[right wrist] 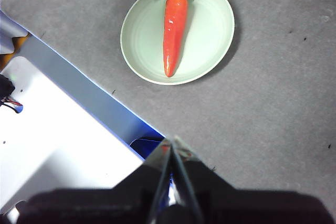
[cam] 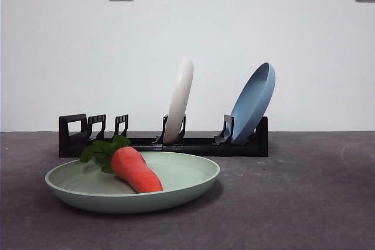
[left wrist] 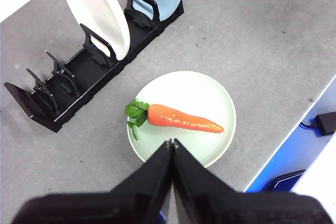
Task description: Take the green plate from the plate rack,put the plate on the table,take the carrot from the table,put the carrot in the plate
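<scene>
The pale sage-green matte round plate (cam: 176, 188) lies flat on the dark grey mottled table (cam: 304, 203), just in front of the long low black plastic plate rack (cam: 193, 144), and the glossy orange-red toy carrot (cam: 136, 170) rests inside it w/ its green leaf tuft toward the rack, tip toward the near rim. Judging by that, both halves of the task look done: plate is out of the rack and set down flat so it can hold sthg, carrot lies lengthwise across the middle so it won't roll over the raised rim. The left gripper (left wrist: 172, 142) hangs above the plate's near edge, jaws pressed together, gripping nothing; the right gripper (right wrist: 170, 142) sits high over the table edge, well apart from the plate, jaws also closed on nothing. Both prob. pulled clear so nothing gets knocked. Count: 1 green plate, 1 carrot, 1 rack, 2 grippers. Still standing on edge in the rack's slots: 1 cream-white plate (cam: 179, 100) and 1 pale blue plate (cam: 255, 102), each leaning in its holder; the slots at the handle end stand vacant, approx. where the green one would have stood.
</scene>
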Robot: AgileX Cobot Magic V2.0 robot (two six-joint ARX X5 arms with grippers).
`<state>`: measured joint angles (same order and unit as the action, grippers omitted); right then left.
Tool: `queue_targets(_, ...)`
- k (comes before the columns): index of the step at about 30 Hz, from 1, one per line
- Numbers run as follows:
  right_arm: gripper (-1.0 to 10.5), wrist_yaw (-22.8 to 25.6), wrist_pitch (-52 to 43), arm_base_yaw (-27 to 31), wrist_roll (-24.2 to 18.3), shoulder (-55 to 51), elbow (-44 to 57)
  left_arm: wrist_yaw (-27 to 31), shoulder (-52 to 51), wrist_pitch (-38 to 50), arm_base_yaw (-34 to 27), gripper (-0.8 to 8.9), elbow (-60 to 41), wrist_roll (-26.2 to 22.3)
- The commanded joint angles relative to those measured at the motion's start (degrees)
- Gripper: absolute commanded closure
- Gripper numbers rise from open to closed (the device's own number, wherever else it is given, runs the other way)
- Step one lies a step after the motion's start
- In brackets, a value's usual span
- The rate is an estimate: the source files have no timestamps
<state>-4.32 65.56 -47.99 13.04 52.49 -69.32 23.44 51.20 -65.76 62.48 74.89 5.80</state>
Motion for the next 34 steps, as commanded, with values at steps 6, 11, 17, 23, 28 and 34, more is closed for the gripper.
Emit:
queue_targets(6,9.5,0.2,-0.3,-0.1,-0.1,-0.1,0.2,0.5,-0.1,0.6,0.2,8.16,-0.2,-0.1)
queue_targets(11,9.5,0.2,-0.3,-0.1,-0.1,-0.2,0.2,6.5,-0.9,6.5,-2.5,8.16,-0.3,-5.3)
queue_targets(17,9.5,0.2,-0.3,-0.1,-0.1,-0.2,0.2,-2.3,-7.3,36.9,-21.4,8.16,-8.1,-16.5)
queue_targets(23,9.5,0.2,-0.3,-0.1,-0.1,-0.5,0.2,-16.7,-18.1,66.0,-41.7,8.16,-28.9,-17.2)
queue_targets(28,9.5,0.2,-0.3,-0.1,-0.1,-0.4,0.2,-16.5,-26.3,72.1,-50.2,8.16,-44.5,-15.3)
queue_targets(34,9.5,0.2,-0.3,-0.1,-0.1,-0.5,0.2,-16.1,-35.4,72.1,-56.1,8.16,-59.2,-12.9)
